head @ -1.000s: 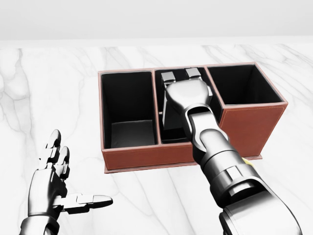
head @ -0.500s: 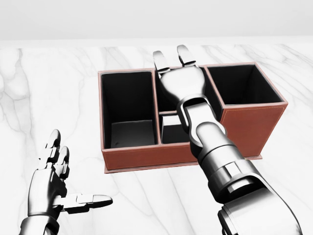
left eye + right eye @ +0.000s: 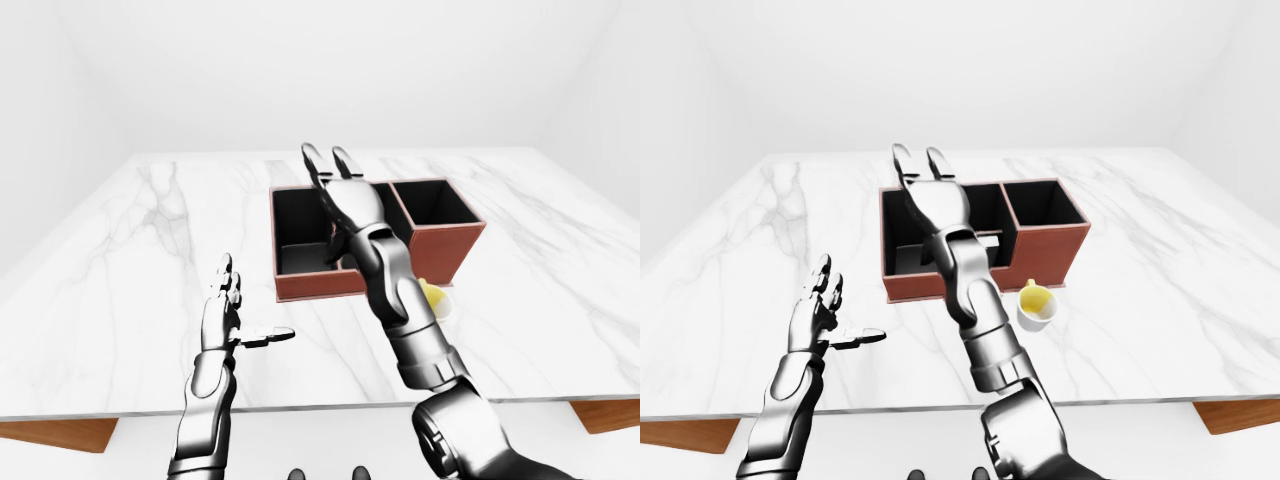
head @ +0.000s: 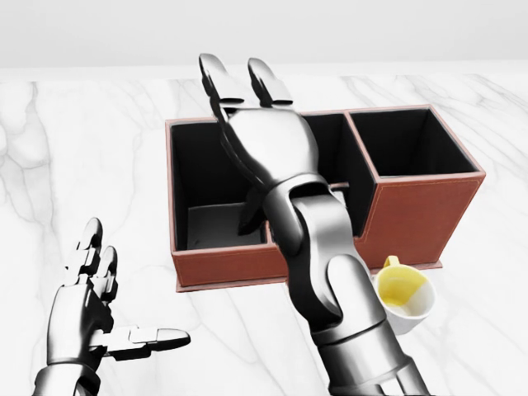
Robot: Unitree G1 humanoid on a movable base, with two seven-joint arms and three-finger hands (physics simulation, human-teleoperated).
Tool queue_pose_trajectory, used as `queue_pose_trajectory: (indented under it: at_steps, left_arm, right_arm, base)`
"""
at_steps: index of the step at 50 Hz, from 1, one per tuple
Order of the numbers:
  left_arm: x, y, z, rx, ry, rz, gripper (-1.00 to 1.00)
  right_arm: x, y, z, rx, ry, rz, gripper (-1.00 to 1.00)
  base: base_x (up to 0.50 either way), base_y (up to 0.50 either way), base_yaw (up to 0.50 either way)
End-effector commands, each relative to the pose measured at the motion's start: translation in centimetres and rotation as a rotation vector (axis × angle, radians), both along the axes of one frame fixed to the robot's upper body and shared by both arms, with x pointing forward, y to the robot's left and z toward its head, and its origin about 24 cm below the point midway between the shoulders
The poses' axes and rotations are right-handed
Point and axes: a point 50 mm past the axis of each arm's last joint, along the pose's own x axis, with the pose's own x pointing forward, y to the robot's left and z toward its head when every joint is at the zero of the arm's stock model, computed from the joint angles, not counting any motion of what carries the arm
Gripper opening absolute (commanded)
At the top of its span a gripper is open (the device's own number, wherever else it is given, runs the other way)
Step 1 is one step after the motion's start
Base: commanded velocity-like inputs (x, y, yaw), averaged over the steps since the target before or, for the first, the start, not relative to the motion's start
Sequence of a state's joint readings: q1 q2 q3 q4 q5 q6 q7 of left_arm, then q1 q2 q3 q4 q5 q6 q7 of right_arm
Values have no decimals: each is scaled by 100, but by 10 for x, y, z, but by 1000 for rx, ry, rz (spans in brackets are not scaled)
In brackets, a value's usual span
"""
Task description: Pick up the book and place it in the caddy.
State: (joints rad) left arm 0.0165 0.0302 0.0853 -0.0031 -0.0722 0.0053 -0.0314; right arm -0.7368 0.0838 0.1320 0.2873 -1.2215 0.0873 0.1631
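The red-brown caddy [image 4: 223, 266] has four black compartments and stands on the marble table. A black-and-white book [image 4: 337, 206] stands in its middle part, mostly hidden behind my right forearm; only a strip with a thin top edge shows. My right hand [image 4: 238, 78] hovers above the caddy's left and middle compartments, open, fingers stretched toward the top of the head view, holding nothing. At the lower left of that view my left hand [image 4: 124, 289] is open over the table, well apart from the caddy.
A white mug [image 4: 402, 299] with a yellow inside sits on the table just below the caddy's right compartment, close to my right forearm. The marble table [image 3: 120, 260] stretches wide to the left, with its near edge at the bottom of the eye views.
My right hand has risen out of the middle part and swung left and nearer the camera, fingers straightened. The book stays in the caddy. The mug now shows. The left hand has not moved.
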Motion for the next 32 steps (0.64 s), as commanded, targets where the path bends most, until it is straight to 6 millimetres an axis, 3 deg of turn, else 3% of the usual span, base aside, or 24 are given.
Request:
queue_pose_trajectory:
  at_steps: [1, 5, 9, 20, 25, 28, 32]
  left_arm:
    - [0, 0, 1, -4, -7, 4, 100]
    - [0, 0, 1, -4, -7, 3, 100]
    - [-1, 0, 3, -8, -15, 5, 100]
    - [-2, 0, 4, -10, -21, 7, 100]
    - [-4, 1, 8, -12, -23, 9, 100]
    - [-2, 0, 6, -13, -26, 7, 100]
    - [-2, 0, 6, -13, -26, 7, 100]
  right_arm:
    - [-80, -5, 56, 353, -184, 223, 100]
    - [-84, -5, 56, 356, -187, 237, 100]
    - [-97, -16, 56, 502, -213, 273, 100]
    - [-104, -30, 67, 664, -292, 331, 100]
    - [-98, -35, 55, 709, -245, 319, 100]
    - [-88, -37, 25, 697, -106, 284, 100]
    - [-87, -37, 24, 697, -103, 281, 100]
  base:
    - [0, 0, 0]
    - [0, 0, 0]
    - [0, 0, 0]
    - [0, 0, 0]
    - [0, 0, 0]
    - [0, 0, 0]
    - [0, 0, 0]
